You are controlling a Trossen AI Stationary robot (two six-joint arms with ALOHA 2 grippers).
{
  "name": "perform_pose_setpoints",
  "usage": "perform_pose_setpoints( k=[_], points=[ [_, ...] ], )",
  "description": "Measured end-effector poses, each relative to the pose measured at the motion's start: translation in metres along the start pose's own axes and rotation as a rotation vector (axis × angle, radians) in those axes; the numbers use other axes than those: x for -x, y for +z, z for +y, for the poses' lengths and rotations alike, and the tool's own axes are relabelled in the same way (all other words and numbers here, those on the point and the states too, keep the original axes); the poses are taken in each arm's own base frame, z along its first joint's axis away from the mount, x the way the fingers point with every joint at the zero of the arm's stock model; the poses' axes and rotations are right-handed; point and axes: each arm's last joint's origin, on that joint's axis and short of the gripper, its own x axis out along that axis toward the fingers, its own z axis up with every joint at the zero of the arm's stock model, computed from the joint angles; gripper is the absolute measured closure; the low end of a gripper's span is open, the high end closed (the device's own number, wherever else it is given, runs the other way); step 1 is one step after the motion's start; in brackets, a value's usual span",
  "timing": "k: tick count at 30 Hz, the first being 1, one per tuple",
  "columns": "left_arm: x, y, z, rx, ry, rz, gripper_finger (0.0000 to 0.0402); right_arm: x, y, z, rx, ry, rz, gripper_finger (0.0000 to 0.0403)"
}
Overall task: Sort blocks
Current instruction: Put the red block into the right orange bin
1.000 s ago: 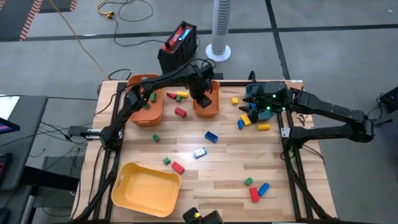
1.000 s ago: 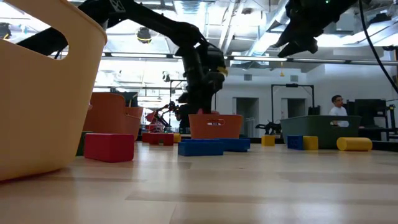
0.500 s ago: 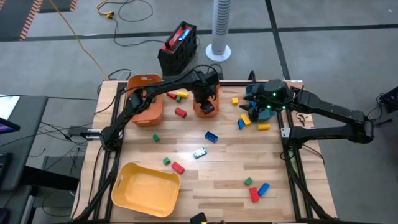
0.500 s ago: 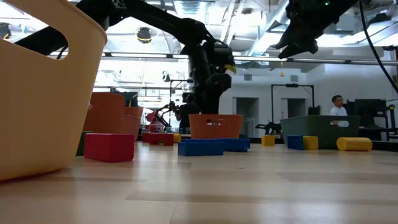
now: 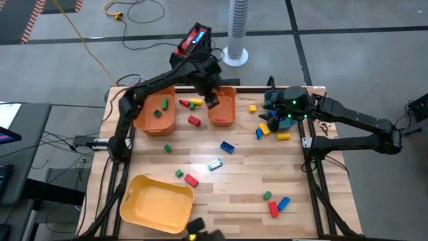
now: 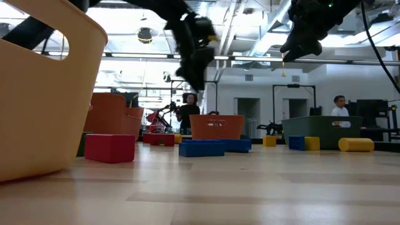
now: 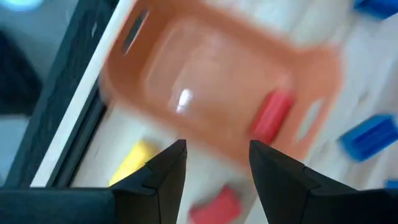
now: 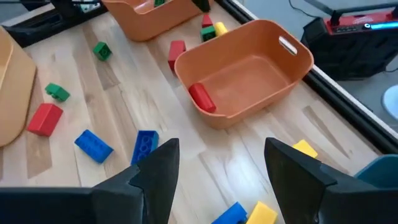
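Small red, green, blue and yellow blocks lie scattered on the wooden table, such as a red block [image 5: 194,120] and a blue block [image 5: 228,146]. One red block [image 8: 201,98] lies inside the small orange bin [image 5: 222,108]; it also shows in the left wrist view [image 7: 270,115]. My left gripper [image 5: 211,100] hangs open and empty above this bin's far left part, well clear of it in the low view [image 6: 195,62]. My right gripper [image 5: 276,115] is open and empty, raised over the teal bin [image 5: 286,102] at the far right.
A larger orange bin [image 5: 155,112] with green blocks stands at the far left. A yellow bin [image 5: 157,203] stands at the near left. Yellow and blue blocks [image 5: 267,130] lie beside the teal bin. Red, blue and green blocks [image 5: 275,203] lie near right.
My left gripper has risen from just over the small orange bin and has moved a little toward the table's far left, so that the bin's inside shows again.
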Motion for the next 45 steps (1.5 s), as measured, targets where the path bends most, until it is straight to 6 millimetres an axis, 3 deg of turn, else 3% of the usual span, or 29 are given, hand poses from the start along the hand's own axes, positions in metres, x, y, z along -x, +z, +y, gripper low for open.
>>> perform_pose_setpoints(
  k=[5,11,16,19,23,34,45],
  points=[
    [-0.012,-0.05,0.023,0.086,0.016,0.134,0.0233,0.0,-0.001,0.002,0.001,0.006,0.009,0.0155],
    [-0.009,-0.087,0.023,0.072,0.005,0.189,0.0233,0.0,-0.001,0.001,0.008,0.002,0.008,0.0155],
    [-0.008,-0.089,-0.01,-0.195,-0.067,0.217,0.0233,0.0,-0.001,0.001,0.023,-0.001,0.006,0.0155],
    [-0.016,-0.091,-0.033,-0.455,-0.115,0.226,0.0233,0.0,-0.001,0.001,0.025,0.0,0.004,0.0155],
    [-0.032,-0.093,-0.05,-0.572,-0.099,0.162,0.0233,0.0,-0.001,0.001,0.007,-0.001,0.005,0.0155],
    [-0.05,-0.099,-0.05,-0.611,0.006,0.14,0.0212,0.0,-0.001,0.005,-0.003,0.016,-0.001,0.0155],
    [-0.051,-0.093,-0.044,-0.591,0.011,0.085,0.014,0.0,0.005,0.006,-0.003,0.026,-0.056,0.0155]
  ],
)
